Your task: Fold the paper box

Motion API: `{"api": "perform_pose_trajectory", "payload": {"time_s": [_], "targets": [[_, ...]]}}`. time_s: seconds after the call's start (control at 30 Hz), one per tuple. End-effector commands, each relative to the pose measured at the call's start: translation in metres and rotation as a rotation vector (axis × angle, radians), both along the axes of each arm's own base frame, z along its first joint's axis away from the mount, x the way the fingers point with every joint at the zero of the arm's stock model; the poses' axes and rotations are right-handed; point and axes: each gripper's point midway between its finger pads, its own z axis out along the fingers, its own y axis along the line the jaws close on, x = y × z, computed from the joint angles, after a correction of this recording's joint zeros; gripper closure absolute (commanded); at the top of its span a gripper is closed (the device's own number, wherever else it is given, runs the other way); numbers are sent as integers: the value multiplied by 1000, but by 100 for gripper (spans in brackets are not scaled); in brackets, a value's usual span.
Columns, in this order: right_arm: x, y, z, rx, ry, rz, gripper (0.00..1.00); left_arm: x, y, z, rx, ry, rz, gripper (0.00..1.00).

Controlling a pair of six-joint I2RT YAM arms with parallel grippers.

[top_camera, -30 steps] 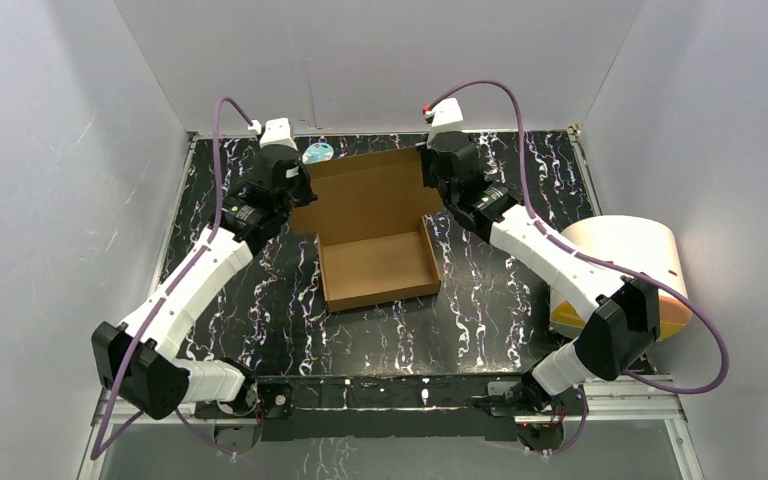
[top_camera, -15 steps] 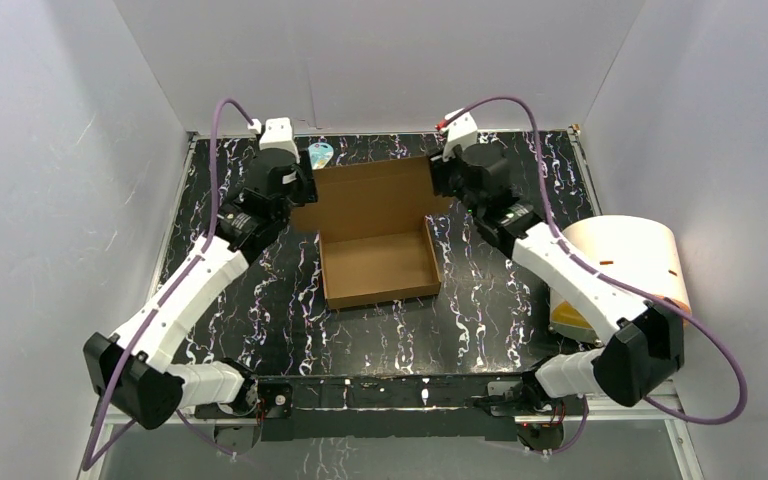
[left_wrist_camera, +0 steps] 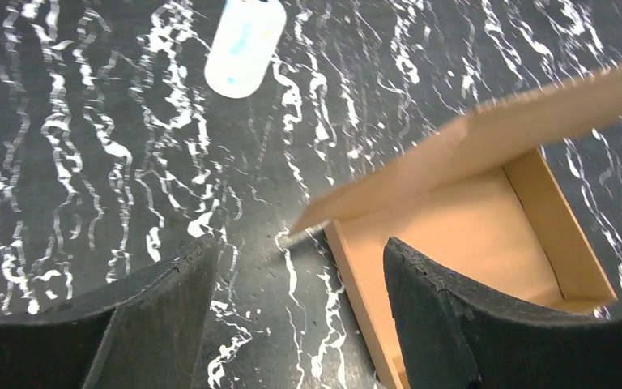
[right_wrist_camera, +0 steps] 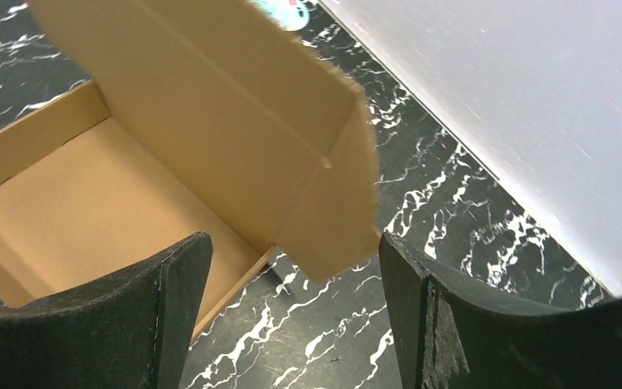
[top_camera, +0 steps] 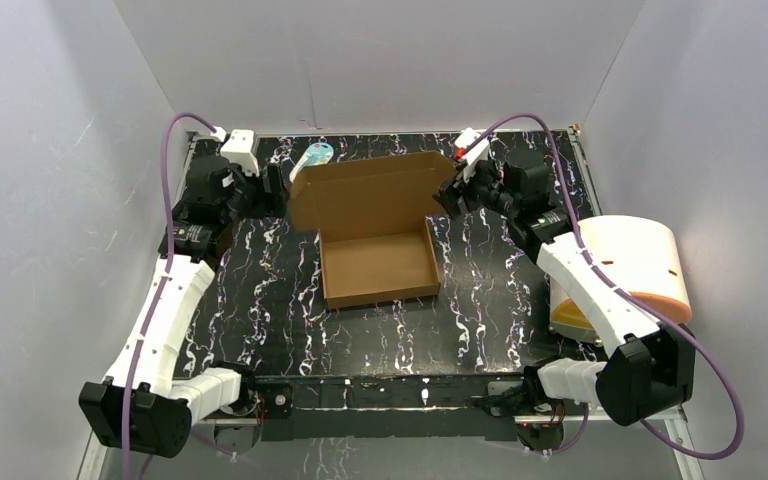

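Brown corrugated cardboard paper box (top_camera: 375, 265): tray walls formed, lid (top_camera: 365, 195) upright, unclosed.
Left hand (left_wrist_camera: 291, 271) and right hand (right_wrist_camera: 296, 251) stood open, holding nothing.

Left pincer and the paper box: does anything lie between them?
Nothing. In the left wrist view, only bare black marbled table separates the open left pincer from the paper box. The white oval item lies farther off.
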Motion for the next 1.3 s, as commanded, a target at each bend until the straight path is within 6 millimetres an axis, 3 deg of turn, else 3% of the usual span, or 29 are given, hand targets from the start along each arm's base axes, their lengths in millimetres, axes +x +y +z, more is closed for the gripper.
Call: {"api": "perform_pose_trajectory", "payload": {"time_s": [0.0,0.13,0.27,0.8,1.27], "targets": [[-4,8,11,-10,-101,142,15,-17,-25,-9,-51,8,-215,26],[6,-6,5,-2,-96,148,13,-12,-30,-26,-73,63,-267,25],[12,-13,-3,7,-97,164,12,-1,-22,-37,-74,82,-244,25],[30,-4,-38,45,-14,299,20,17,-30,-52,-123,95,-409,26],[32,7,-47,79,22,378,36,16,-39,-63,-167,108,-483,38]]}}
